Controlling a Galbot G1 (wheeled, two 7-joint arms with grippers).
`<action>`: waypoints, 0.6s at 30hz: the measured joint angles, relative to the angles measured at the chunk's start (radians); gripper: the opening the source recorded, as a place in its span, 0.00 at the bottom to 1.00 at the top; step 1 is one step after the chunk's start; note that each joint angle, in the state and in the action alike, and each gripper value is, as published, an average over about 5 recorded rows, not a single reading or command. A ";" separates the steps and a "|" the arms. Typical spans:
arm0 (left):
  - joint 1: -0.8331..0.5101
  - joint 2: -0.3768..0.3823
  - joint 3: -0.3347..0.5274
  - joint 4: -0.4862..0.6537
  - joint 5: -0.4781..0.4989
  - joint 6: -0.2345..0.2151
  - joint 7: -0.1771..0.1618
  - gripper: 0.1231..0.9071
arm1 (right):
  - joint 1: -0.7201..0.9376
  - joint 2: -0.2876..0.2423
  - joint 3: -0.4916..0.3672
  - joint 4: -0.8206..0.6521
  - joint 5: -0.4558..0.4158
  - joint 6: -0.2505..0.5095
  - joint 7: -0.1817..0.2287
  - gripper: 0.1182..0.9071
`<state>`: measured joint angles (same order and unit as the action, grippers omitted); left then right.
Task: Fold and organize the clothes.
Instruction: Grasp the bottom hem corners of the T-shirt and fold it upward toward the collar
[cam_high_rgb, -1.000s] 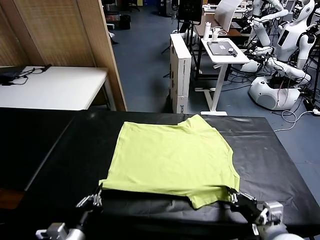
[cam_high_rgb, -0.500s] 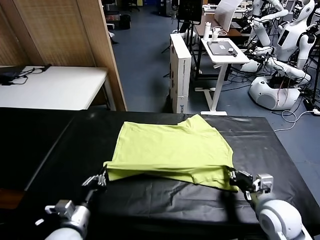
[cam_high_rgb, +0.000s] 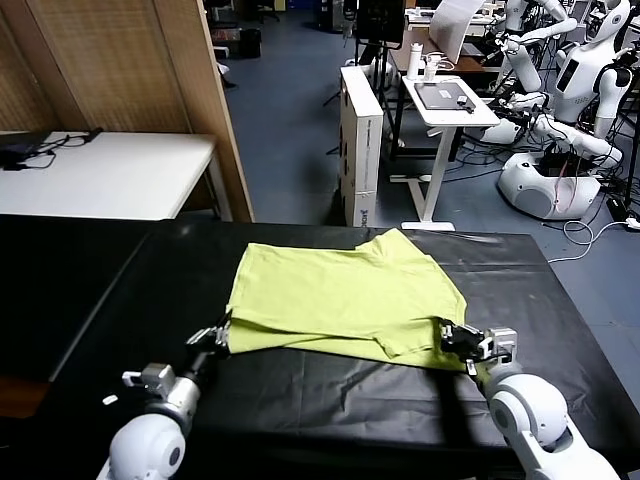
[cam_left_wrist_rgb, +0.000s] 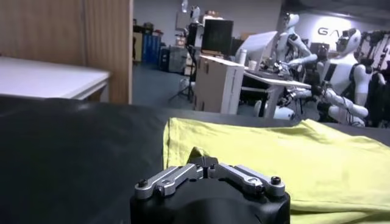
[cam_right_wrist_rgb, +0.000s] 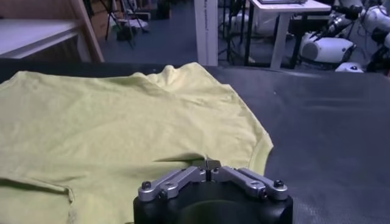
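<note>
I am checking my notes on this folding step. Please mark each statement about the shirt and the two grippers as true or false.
1. The T-shirt lies on a black table. True.
2. The left gripper is open and away from the shirt. False: it is shut on the near left edge of the shirt.
3. The right gripper is shut on the near right edge. True.
4. The shirt is red. False: it is lime yellow-green.
5. The near edge is lifted over the rest of the shirt. True.
</note>
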<state>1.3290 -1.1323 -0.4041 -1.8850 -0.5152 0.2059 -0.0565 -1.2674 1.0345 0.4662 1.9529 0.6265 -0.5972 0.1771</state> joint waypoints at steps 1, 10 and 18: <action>-0.010 0.003 0.005 0.007 -0.002 0.000 0.000 0.03 | 0.002 0.000 0.000 -0.003 0.000 0.002 0.000 0.03; -0.056 0.013 0.010 0.053 -0.011 0.002 -0.002 0.03 | 0.009 -0.002 -0.001 -0.011 0.018 0.017 -0.010 0.37; -0.043 0.007 -0.007 0.028 -0.031 0.053 -0.011 0.20 | -0.041 -0.034 0.049 0.059 0.022 0.027 -0.049 0.95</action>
<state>1.2860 -1.1254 -0.4111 -1.8570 -0.5459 0.2584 -0.0673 -1.3080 1.0010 0.5147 2.0118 0.6482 -0.5707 0.1284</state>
